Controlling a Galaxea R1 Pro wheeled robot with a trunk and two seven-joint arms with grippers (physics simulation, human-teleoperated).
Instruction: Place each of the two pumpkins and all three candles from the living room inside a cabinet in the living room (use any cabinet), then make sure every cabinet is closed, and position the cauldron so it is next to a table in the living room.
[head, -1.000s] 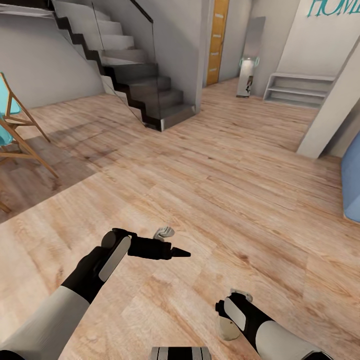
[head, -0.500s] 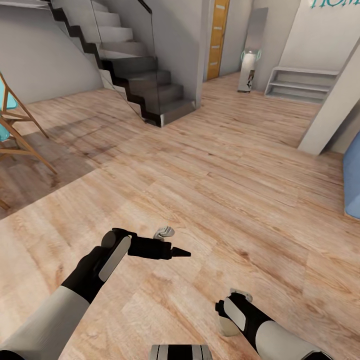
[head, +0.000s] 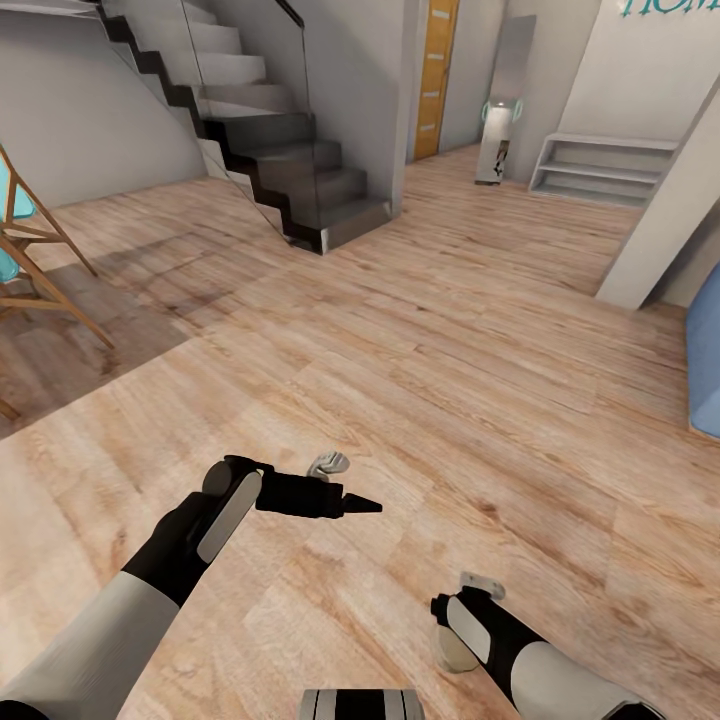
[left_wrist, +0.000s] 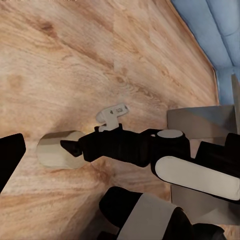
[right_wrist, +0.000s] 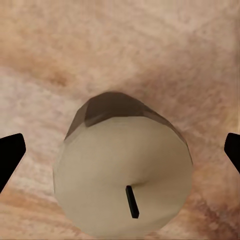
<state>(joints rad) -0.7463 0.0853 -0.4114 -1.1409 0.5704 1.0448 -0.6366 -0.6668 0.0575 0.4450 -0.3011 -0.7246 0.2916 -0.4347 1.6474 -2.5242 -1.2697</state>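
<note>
There was the candle (right_wrist: 122, 180), a stubby beige cylinder, its flat top and dark wick facing the right wrist camera. It sat squarely between the fingers of the right hand (right_wrist: 120, 155). Those fingers (right_wrist: 10, 157) stood wide apart, with a strip of floor showing between each black tip and the wax, so nothing was clamped. Whether the candle stood on the boards or hung just above them, I could not tell.

From the head camera the candle (head: 452, 655) peeked out beneath the right wrist, low and close to the robot's base.

Over on the other side, the left hand (head: 350, 505) pointed across toward the right arm, well above the wooden floor (head: 420, 330) and empty. In its own wrist view, its finger (left_wrist: 10, 160) sat at the picture's edge, so that hand was spread too.

Farther out were a dark staircase (head: 290, 170), an orange door (head: 436, 80), a wooden chair frame (head: 40, 270) and a blue sofa edge (head: 705, 370).
</note>
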